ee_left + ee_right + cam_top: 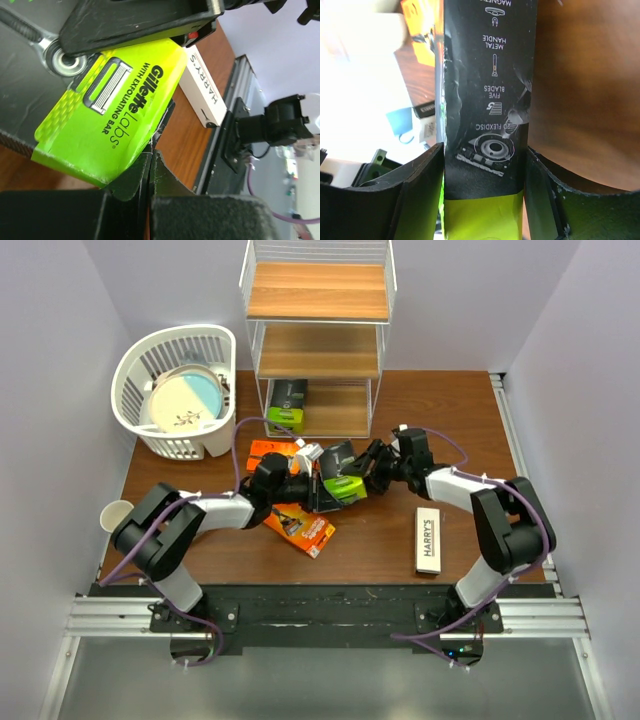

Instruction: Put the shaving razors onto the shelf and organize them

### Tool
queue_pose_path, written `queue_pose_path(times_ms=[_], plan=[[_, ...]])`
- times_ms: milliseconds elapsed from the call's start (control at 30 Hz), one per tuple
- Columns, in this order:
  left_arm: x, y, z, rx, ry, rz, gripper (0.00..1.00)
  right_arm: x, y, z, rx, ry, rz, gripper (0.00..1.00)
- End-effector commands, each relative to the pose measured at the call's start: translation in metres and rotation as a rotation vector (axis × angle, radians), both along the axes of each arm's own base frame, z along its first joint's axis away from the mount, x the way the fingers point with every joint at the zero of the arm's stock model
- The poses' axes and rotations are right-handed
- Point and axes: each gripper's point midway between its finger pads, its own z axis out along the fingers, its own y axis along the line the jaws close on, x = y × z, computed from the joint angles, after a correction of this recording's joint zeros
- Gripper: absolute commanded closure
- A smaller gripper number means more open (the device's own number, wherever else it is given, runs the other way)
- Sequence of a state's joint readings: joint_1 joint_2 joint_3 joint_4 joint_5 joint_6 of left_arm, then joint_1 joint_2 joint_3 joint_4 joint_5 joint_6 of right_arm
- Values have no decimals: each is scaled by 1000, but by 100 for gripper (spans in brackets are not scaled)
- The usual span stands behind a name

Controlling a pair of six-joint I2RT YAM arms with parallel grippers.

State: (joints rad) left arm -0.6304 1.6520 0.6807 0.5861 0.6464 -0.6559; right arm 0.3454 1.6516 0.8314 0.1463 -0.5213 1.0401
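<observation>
A black-and-lime-green razor pack (342,483) is at mid table between both grippers. My right gripper (367,472) is shut on it; in the right wrist view the pack (487,100) fills the space between the jaws (485,150). My left gripper (312,477) is shut, and its closed tips (151,156) touch the pack's green edge (115,110). A second black-and-green pack (287,405) stands on the bottom board of the shelf (318,290). Two orange boxes (300,527) (272,450) lie by the left arm. The white HARRY'S box (428,540) lies at the front right.
A white slatted basket (150,365) holding a plate stands at the back left. A paper cup (117,515) sits at the table's left edge. Pale grey walls close in on both sides. The HARRY'S box also shows in the left wrist view (202,87).
</observation>
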Motion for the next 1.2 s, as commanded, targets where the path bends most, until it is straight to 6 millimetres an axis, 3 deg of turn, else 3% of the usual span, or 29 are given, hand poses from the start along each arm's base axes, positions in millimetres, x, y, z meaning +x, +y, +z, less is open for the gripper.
queue_pose_path(times_ms=[0, 167, 233, 467, 667, 733, 900, 1000, 1033, 1167], plan=[[20, -13, 28, -1, -133, -14, 100, 35, 29, 50, 142, -203, 56, 53], [52, -11, 34, 83, -215, 40, 100, 62, 30, 66, 165, -267, 18, 53], [60, -5, 26, 149, -208, 73, 100, 74, 26, 72, 174, -292, -14, 54], [76, 1, 26, 220, -233, 128, 100, 84, 15, 81, 170, -324, -64, 58], [114, 29, 5, 415, -260, 324, 100, 94, 5, 55, 131, -309, -131, 56], [127, 44, -5, 502, -252, 414, 100, 100, 7, 59, 146, -332, -137, 56], [151, 60, -6, 581, -280, 539, 100, 114, 7, 56, 139, -361, -156, 53], [162, 64, -13, 615, -296, 587, 100, 115, 4, 40, 114, -335, -170, 46], [165, 65, -21, 634, -293, 599, 100, 117, 1, 36, 94, -339, -182, 38], [173, 50, -26, 624, -292, 604, 100, 117, -8, 17, 27, -296, -191, 22]])
